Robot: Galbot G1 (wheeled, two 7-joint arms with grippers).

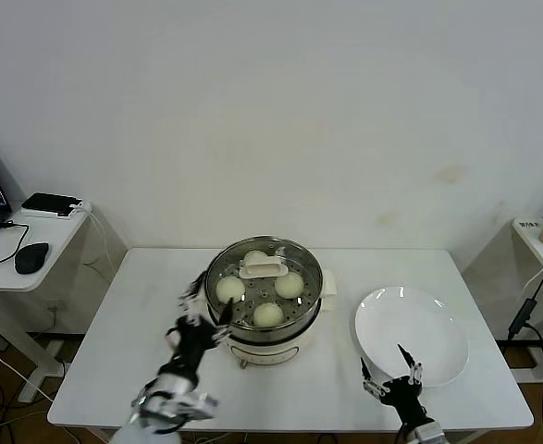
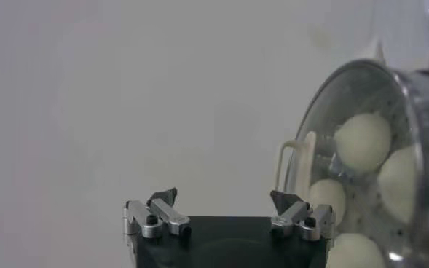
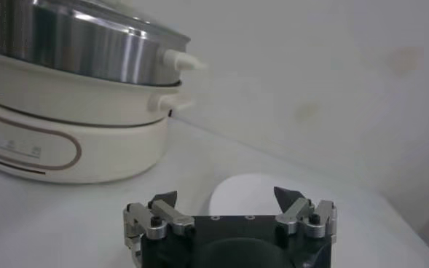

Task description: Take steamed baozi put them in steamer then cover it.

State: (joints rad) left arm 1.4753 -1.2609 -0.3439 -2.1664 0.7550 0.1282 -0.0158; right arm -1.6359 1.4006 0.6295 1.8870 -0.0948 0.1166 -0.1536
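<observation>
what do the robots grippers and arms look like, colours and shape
Both look alike. The left gripper has a black body, two silver metal finger brackets with dark screws, and small black pointed tips. The right gripper has the same build. In the head view the left arm is black with white and silver parts.

In my left wrist view the steamer [image 2: 389,167] beside my open jaws is cut off by the edge, and one baozi [image 2: 354,252] shows only partly. My right arm is cut off below the gripper [image 1: 393,370]. The plate [image 3: 254,196] beyond those jaws is half hidden
</observation>
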